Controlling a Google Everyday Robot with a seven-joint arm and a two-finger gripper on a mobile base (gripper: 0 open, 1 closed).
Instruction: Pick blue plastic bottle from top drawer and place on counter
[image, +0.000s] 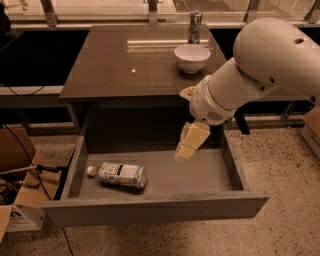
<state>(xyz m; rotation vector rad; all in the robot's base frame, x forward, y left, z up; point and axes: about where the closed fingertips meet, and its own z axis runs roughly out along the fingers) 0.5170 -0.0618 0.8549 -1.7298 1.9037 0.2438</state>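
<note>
The robot's cream gripper hangs over the pulled-out grey-brown top drawer, spread wide open, apart from the small clear blue plastic bottle lying sideways inside, awaiting pickup.

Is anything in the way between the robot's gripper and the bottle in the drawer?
No, nothing visible. The gripper hangs over the open drawer, a bit right of the middle. The bottle lies on its side at the left, with only bare drawer floor between them. The bowl sits up on the counter, out of the way.
</note>
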